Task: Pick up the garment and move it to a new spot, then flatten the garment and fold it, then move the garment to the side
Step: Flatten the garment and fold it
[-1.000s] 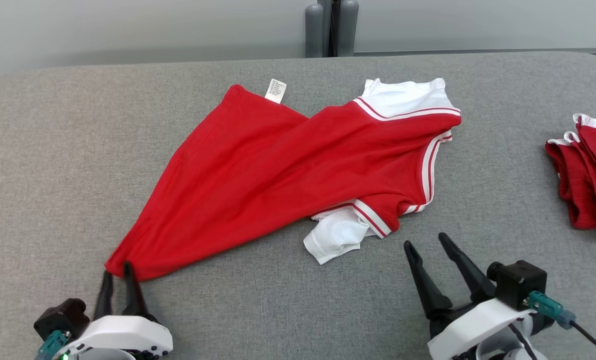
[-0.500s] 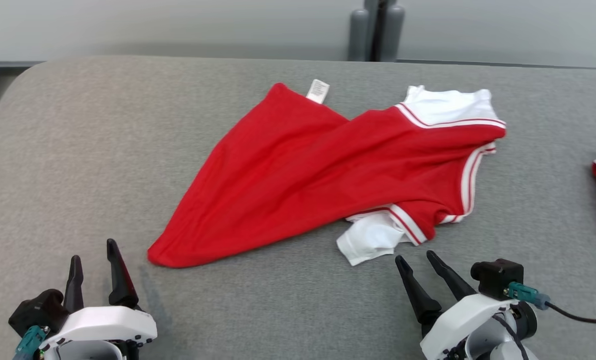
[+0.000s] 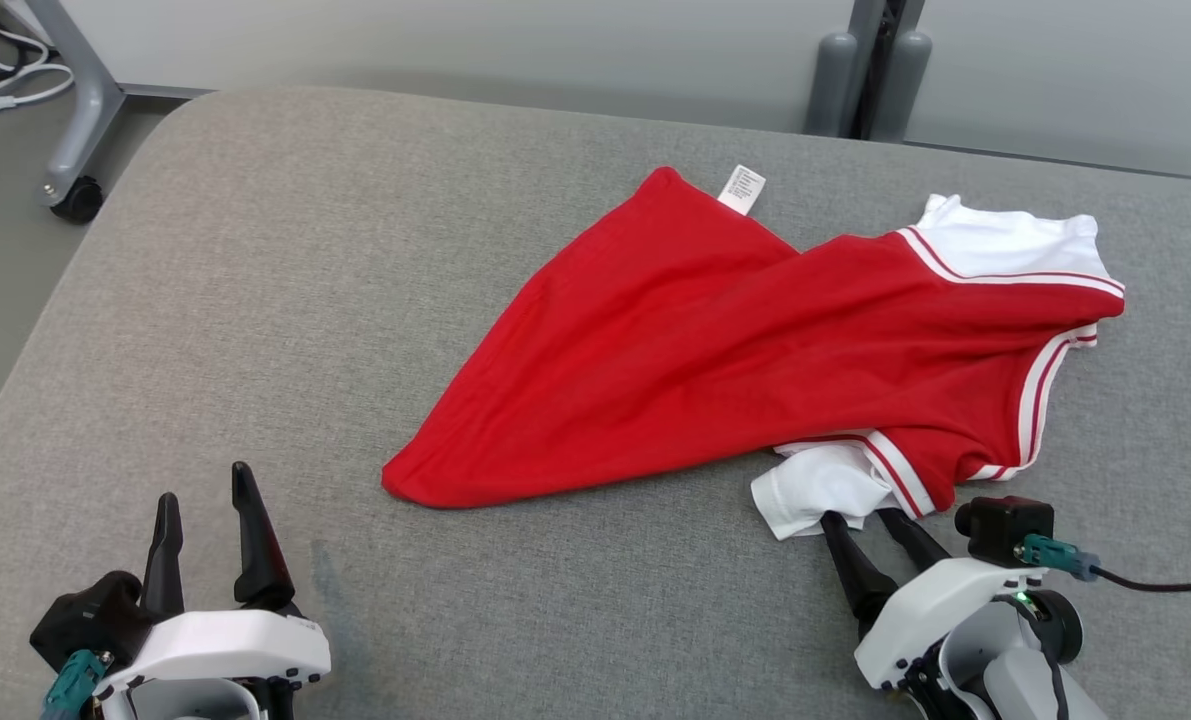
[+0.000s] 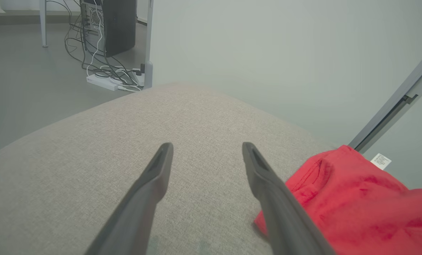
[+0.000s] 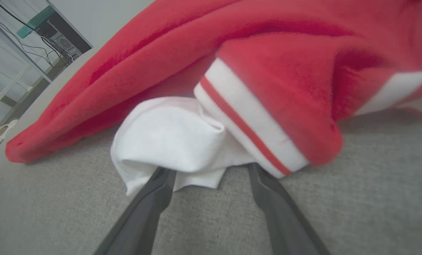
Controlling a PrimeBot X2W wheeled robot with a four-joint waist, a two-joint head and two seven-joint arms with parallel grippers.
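Right pincer [image 3: 860,520]: jaws wide, holding nothing. In the right wrist view its tips [image 5: 209,169] sit right at the edge of the white sleeve [image 5: 168,134].
Left pincer [image 3: 205,482]: jaws wide and empty, over bare table [image 3: 255,300], near the garment's pointed red corner [image 3: 405,485] but clear of it.
Garment [image 3: 735,350]: a red top with white sleeves and striped trim. It lies twisted and half bunched across the middle of the grey padded table, with a small tag [image 3: 742,188] sticking out at the far edge.
How it will handle: light, soft and limp, I'd say. It will sag and drag wherever it isn't held. The padded cloth under it looks grippy, so pulling should stretch it out more than slide it.
Where to take hold: by thin edges, I think. The near sleeve's hem would suit the right pincer and the pointed corner the left, which would spread the twist between them.
Changed from a second ago: the left pincer was then half open at that red corner. It has since opened wide and backed off. The right pincer has closed in on the sleeve. The whole head view has swung, so the garment's shift across it is the camera's doing.
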